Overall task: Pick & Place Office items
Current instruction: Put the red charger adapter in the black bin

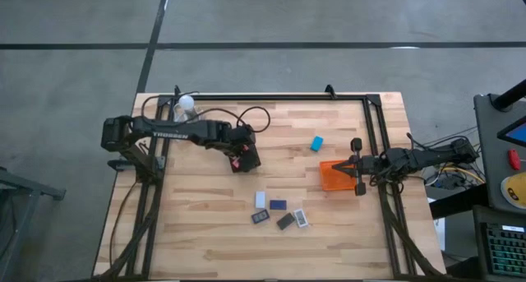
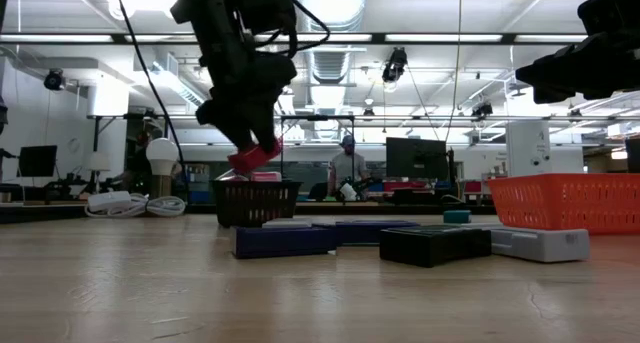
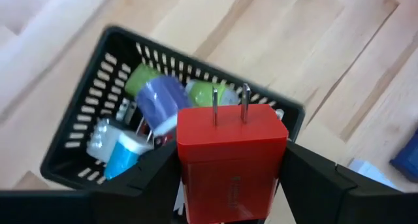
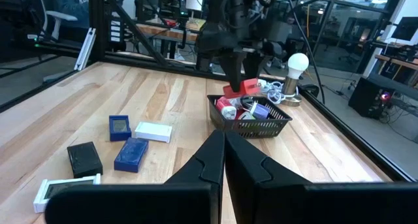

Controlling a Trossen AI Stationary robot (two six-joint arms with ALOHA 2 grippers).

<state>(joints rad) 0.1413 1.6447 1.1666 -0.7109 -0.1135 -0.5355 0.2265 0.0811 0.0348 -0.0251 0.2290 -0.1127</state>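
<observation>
Red plug block (image 3: pixel 230 155) clamped in left gripper (image 2: pixel 252 155), hanging just above black mesh tray (image 4: pixel 251 123), which already holds green, blue and white pieces. Right gripper (image 4: pixel 223 160), fingers pressed together and empty, waits by orange tray (image 1: pixel 335 175). Loose items lie mid-table.

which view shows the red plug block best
Left wrist view: the red plastic plug block looms large, prongs visible, clamped in the left end effector. Low and right wrist views show it small; the high view, a speck.
</observation>
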